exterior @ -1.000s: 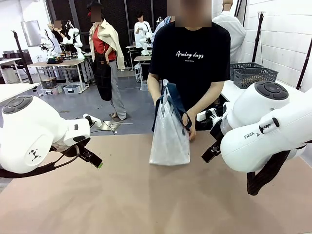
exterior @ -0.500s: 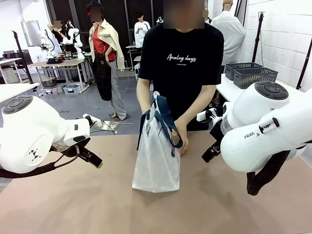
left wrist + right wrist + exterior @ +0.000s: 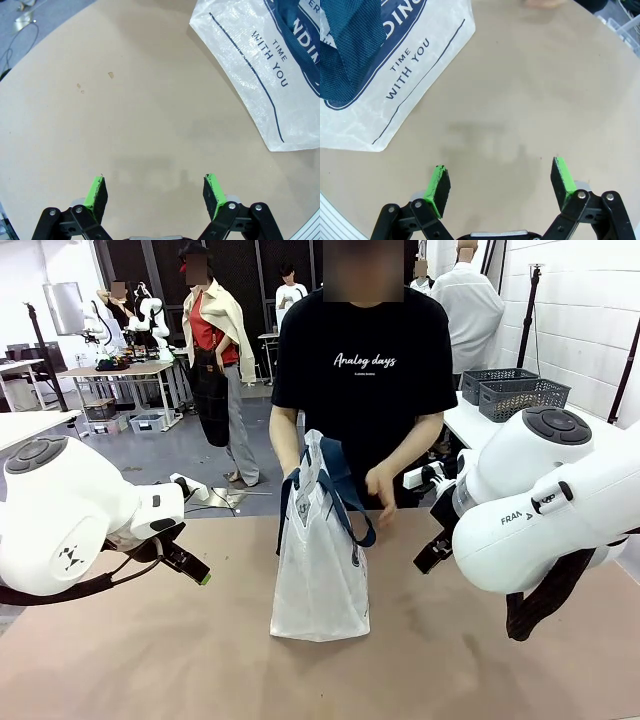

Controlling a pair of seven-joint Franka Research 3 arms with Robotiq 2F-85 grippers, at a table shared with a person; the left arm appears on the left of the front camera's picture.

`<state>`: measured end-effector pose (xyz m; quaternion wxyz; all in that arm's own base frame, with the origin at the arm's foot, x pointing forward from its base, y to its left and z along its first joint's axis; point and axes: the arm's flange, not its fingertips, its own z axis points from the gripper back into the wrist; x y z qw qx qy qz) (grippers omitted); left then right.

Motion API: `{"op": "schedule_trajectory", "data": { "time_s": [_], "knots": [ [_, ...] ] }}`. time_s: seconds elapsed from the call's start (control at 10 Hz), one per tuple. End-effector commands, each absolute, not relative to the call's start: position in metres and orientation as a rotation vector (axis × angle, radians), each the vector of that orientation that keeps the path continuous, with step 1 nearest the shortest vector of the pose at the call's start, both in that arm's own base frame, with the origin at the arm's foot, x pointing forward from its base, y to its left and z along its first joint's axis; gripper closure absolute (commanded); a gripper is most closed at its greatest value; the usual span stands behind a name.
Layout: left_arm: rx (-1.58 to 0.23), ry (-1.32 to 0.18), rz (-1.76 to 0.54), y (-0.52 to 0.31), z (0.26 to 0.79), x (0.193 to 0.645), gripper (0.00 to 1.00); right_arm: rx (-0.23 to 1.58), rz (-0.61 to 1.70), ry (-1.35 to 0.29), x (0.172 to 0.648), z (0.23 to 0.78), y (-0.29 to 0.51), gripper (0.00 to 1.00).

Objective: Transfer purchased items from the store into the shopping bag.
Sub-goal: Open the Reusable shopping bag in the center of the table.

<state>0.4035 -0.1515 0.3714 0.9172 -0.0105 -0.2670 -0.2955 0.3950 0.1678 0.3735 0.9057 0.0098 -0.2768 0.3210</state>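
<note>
Left gripper: jaws wide, empty, over bare table.
Right gripper: wide as well, holding nothing, low over the table.
Bag: upright mid-table between the arms, straps drooping from the top.
Handling: looks light, thin and floppy, likely to slump if pinched; I'd take it by the straps.
Person: behind the bag, hand just beside it.

Both arms hover at either side, left gripper and right gripper with jaws wide apart.
</note>
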Motion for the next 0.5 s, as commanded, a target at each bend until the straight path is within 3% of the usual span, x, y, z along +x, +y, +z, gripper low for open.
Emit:
{"op": "schedule_trajectory", "data": {
  "time_s": [0.0,0.4],
  "knots": [
    [-0.022,-0.549,-0.606,-0.1508,0.3714,0.4036,0.00,0.021,0.663,-0.572,0.3950,0.3735,0.1677,0.00],
    [-0.022,-0.549,-0.606,-0.1508,0.3714,0.4036,0.00,0.021,0.663,-0.572,0.3950,0.3735,0.1677,0.00]
  ]
}}
